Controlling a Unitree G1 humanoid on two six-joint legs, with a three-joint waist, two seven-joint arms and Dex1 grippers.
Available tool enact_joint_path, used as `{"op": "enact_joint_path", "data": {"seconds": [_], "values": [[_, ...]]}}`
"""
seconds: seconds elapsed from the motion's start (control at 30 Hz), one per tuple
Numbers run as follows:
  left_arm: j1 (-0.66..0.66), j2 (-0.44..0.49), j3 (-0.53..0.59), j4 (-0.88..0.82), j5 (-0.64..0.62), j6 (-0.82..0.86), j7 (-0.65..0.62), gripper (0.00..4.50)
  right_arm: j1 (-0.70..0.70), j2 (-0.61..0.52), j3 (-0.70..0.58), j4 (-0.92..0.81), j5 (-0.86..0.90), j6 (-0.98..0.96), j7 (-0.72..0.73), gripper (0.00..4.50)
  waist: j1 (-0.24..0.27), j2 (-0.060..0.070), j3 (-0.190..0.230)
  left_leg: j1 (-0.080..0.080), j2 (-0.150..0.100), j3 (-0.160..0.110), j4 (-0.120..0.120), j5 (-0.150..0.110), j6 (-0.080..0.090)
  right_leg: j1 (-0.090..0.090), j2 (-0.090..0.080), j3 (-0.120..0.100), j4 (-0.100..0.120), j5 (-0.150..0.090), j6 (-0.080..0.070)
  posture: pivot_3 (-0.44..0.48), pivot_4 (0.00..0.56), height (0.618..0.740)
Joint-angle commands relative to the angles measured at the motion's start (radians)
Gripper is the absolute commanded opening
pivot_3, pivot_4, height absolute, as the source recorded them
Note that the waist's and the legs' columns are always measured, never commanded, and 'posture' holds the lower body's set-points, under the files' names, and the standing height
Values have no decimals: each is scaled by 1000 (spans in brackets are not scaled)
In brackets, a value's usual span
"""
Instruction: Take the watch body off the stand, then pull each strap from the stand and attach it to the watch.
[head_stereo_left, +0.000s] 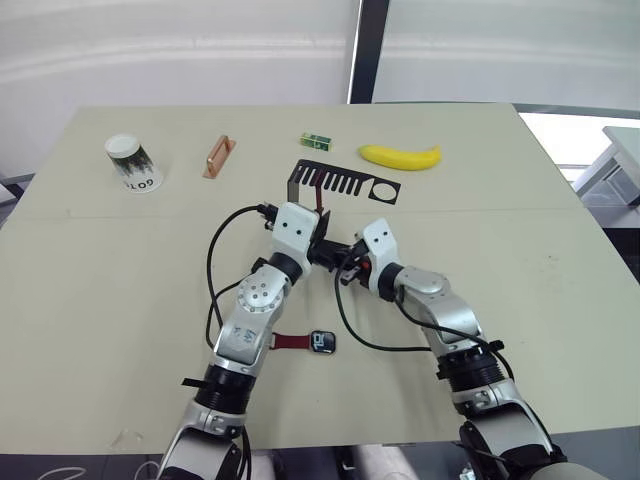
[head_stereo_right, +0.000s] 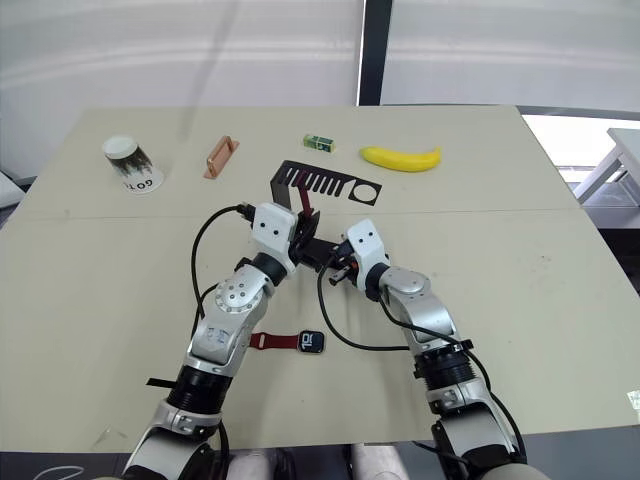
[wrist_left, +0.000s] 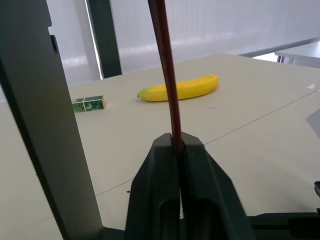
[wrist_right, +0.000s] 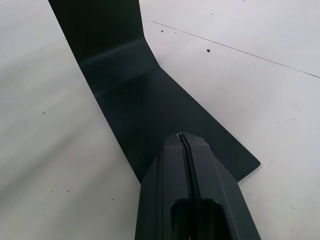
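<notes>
Beneath the stand's (head_stereo_left: 345, 183) slotted top, the left gripper (wrist_left: 176, 145) pinches the hanging strap (wrist_left: 165, 65), running straight toward twelve o'clock; the right gripper (wrist_right: 184, 142), closed and empty, presses the base.

The left arm covered part of the attached strap (head_stereo_left: 291, 341) at 9 o'clock of the watch body (head_stereo_left: 322, 342). In the left wrist view, the second strap (wrist_left: 165, 65) ran off the top edge, and the stand (wrist_left: 45, 130) was cut at top and bottom. The stand's base showed partly between both hands in the head views. Print on the small green box (head_stereo_left: 317, 140) was too small to read.
</notes>
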Motion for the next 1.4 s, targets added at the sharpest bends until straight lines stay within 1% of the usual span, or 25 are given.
{"op": "enact_joint_path", "data": {"seconds": [0.03,0.23,0.4,0.6,0.73,0.9,1.03,1.1,1.17,1.23,1.3,1.37,1.4], "values": [[-24,-9,19,-7,9,-29,11,46,22,-11,9,15,-14,25,-1,0,0,0,0,0,0,0,0,0,0,0,0,0,0,0,0,0,150,740],[-29,-13,29,-30,4,-58,1,46,32,-16,9,1,-13,31,0,0,2,0,0,0,0,0,0,0,0,0,0,0,0,0,0,0,150,740],[-26,-10,17,-75,-15,-76,-42,46,34,-18,12,-1,-13,31,2,0,2,0,0,0,0,0,0,0,0,0,0,0,0,0,0,0,150,740],[-7,-7,21,-112,-8,-61,-44,46,40,-21,13,-5,-14,31,3,0,2,0,0,0,0,0,0,0,0,0,0,0,0,0,0,0,150,740],[44,17,24,-192,-20,-33,-69,46,48,-25,17,-14,-14,34,6,0,1,0,0,0,0,0,-1,0,0,0,0,0,-1,0,0,0,150,740],[154,90,52,-348,-58,20,-130,46,41,-26,13,-5,-12,32,4,0,-1,0,0,1,0,0,-2,0,0,0,0,0,-1,0,0,0,150,740],[214,138,73,-402,-89,32,-175,46,37,-26,9,12,-13,24,3,0,-1,0,0,1,0,0,-2,0,0,0,0,0,-1,0,0,0,150,740],[238,167,84,-425,-135,54,-223,46,36,-28,7,11,-13,22,4,0,-1,0,0,1,0,0,-2,0,0,1,0,0,-2,0,0,0,150,740],[259,204,94,-462,-207,98,-296,46,34,-32,-1,-2,-9,8,5,0,-1,0,0,1,0,0,-3,0,0,1,0,0,-2,0,0,0,150,740],[280,277,108,-517,-335,178,-419,46,45,-50,-13,-63,12,-4,32,0,-2,0,0,1,0,0,-4,0,0,1,0,0,-3,0,0,0,150,740],[285,354,123,-553,-449,249,-528,46,74,-95,-15,-161,33,-13,82,0,0,1,1,0,0,0,-4,0,0,0,0,0,-3,0,0,0,150,740],[271,421,136,-557,-534,303,-613,46,136,-185,-8,-316,58,-40,175,0,5,2,1,-2,0,-2,-4,0,0,0,-1,-1,-6,0,0,0,150,740],[260,450,141,-552,-575,322,-656,46,173,-227,-28,-401,94,-23,212,0,6,2,2,-3,0,-2,-4,0,0,0,-1,-1,-6,0,0,0,150,740]]}}
